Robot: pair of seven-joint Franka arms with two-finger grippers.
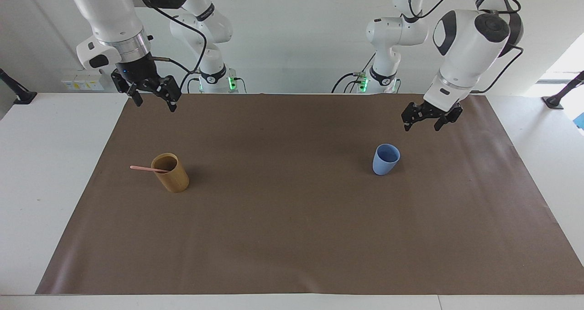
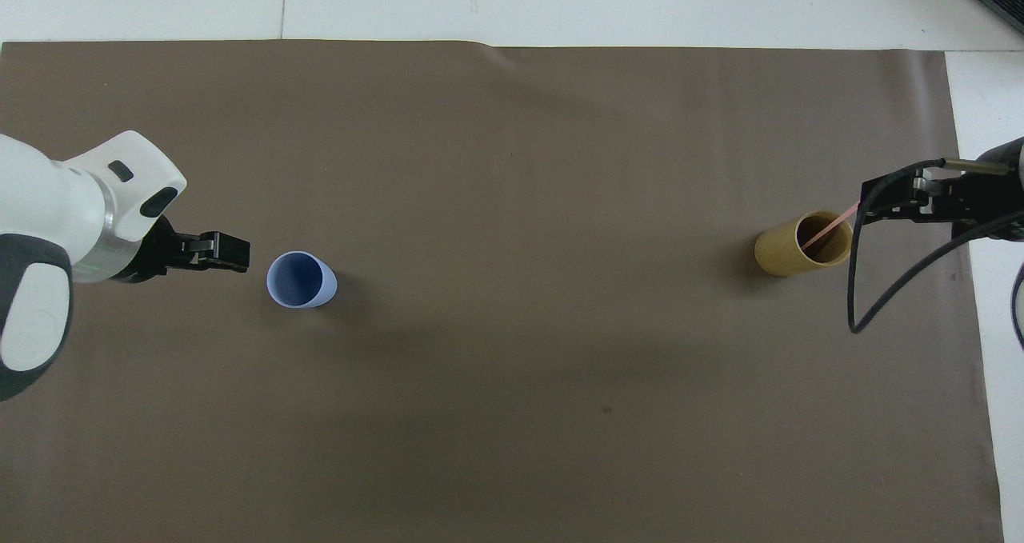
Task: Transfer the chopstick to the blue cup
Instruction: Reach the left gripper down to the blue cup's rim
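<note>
The light-blue cup [image 1: 386, 159] [image 2: 300, 279] stands upright on the brown mat, toward the left arm's end. A pale pink chopstick [image 1: 145, 168] [image 2: 826, 230] leans in the tan cylindrical cup [image 1: 171, 173] [image 2: 788, 249] toward the right arm's end, its top sticking out over the rim. My left gripper [image 1: 420, 128] [image 2: 238, 253] hangs open in the air well above the blue cup's height, touching nothing. Well above the mat near the tan cup, my right gripper [image 1: 155, 105] [image 2: 870, 200] is open and holds nothing.
The brown mat [image 1: 292, 237] covers most of the white table [image 1: 41, 173]. A black cable [image 2: 860, 303] loops down from the right wrist beside the tan cup. Only the two cups stand on the mat.
</note>
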